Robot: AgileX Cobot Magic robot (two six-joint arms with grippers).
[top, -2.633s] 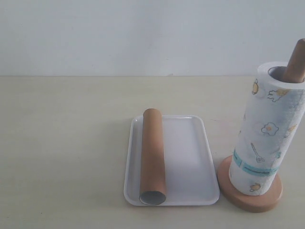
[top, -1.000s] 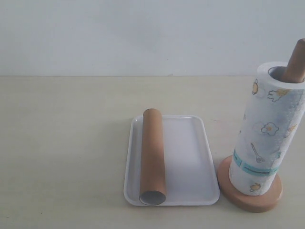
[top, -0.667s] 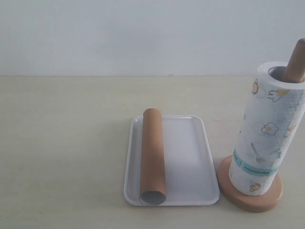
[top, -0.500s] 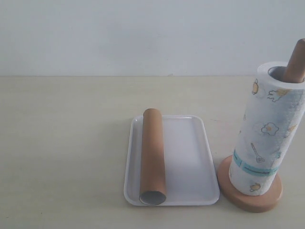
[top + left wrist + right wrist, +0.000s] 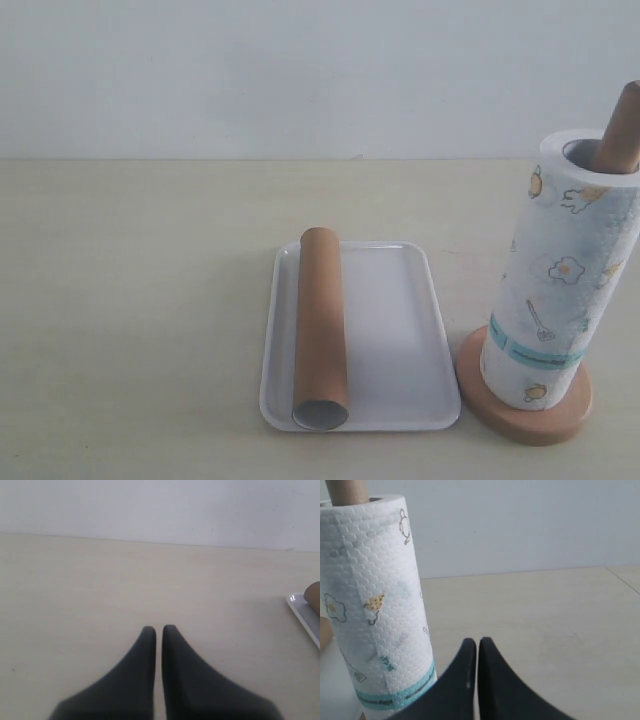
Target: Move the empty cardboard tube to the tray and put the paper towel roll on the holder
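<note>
1. The cardboard tube [image 5: 321, 328] lies on its side in the tray [image 5: 395, 330], along the tray's left long side. Its open end is at the near rim. Lying flat inside the low rim, it probably cannot roll off onto the worktop [image 5: 140, 300].
2. The paper towel roll [image 5: 565, 280] stands upright on the holder [image 5: 520, 418]. The roll's lower end sits on the round base, and the wooden rod [image 5: 622, 125] runs up through the core and pokes out of the top. I judge the rod is what keeps the tall roll from tipping.
3. The holder is just to the right of the tray, at its near right corner. Whether base and rim touch I cannot tell.
4. As things lie, both halves of the job look finished: tube in the tray, roll on the holder.
5. The left jaws are closed tip to tip and hold nothing. They point out low over bare worktop, well to the left of the tray. Only a corner of the tray and an end of the tube show at the edge of the left wrist view.
6. The right jaws are likewise pressed together and empty. They point past the side of the roll, near it, and seem to be apart from it.
7. Neither arm appears in the exterior view, so both seem parked clear of the objects.
</note>
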